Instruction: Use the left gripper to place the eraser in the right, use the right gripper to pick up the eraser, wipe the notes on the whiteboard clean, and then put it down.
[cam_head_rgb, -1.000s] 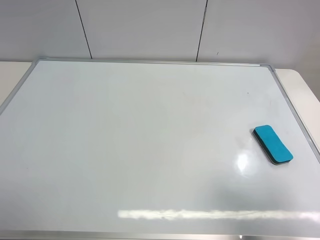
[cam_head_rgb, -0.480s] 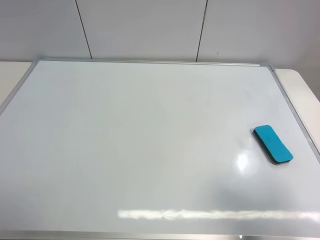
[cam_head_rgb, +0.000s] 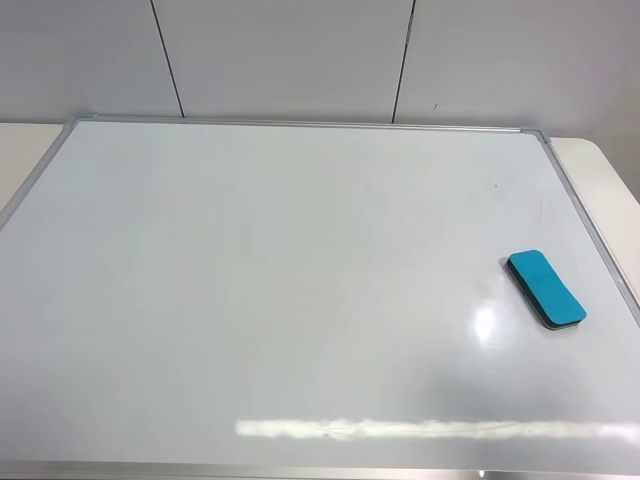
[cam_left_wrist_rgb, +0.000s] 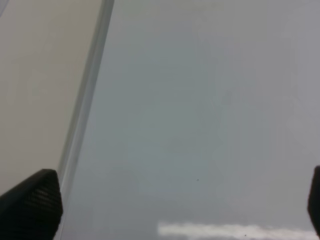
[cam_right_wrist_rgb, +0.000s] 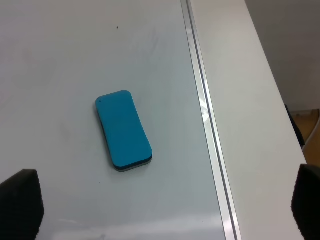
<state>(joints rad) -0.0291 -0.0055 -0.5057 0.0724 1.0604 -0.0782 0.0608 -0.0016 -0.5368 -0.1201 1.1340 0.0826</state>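
Teal-blue, the eraser (cam_head_rgb: 546, 288) lies flat at the right side of the high camera's frame, a little below mid-height, resting on the whiteboard (cam_head_rgb: 300, 300) close to its right frame rail but not touching it. It lies at a slant, its long axis running from upper left to lower right, with a dark layer showing along its lower edge. The board fills most of this view inside its thin silver frame; its surface is glossy, with a bright streak of reflected light near the bottom and a round glint just left of the eraser. I see no writing on it, only a tiny dark speck in the upper right. Neither of my arms appears here.

From my left wrist, my left gripper (cam_left_wrist_rgb: 165, 200) stands spread wide, one dark ribbed fingertip (cam_left_wrist_rgb: 32, 202) in the lower left corner and the other a sliver at the right edge, nothing between them but bare board. The board's silver rail runs down the left part of the frame.

From my right wrist, my right gripper (cam_right_wrist_rgb: 165, 205) is likewise wide apart and empty, its fingertips (cam_right_wrist_rgb: 20, 202) in the two lower corners. The eraser (cam_right_wrist_rgb: 123, 130) sits left of centre on the board, apart from my fingers, and the rail runs down the frame to its right.
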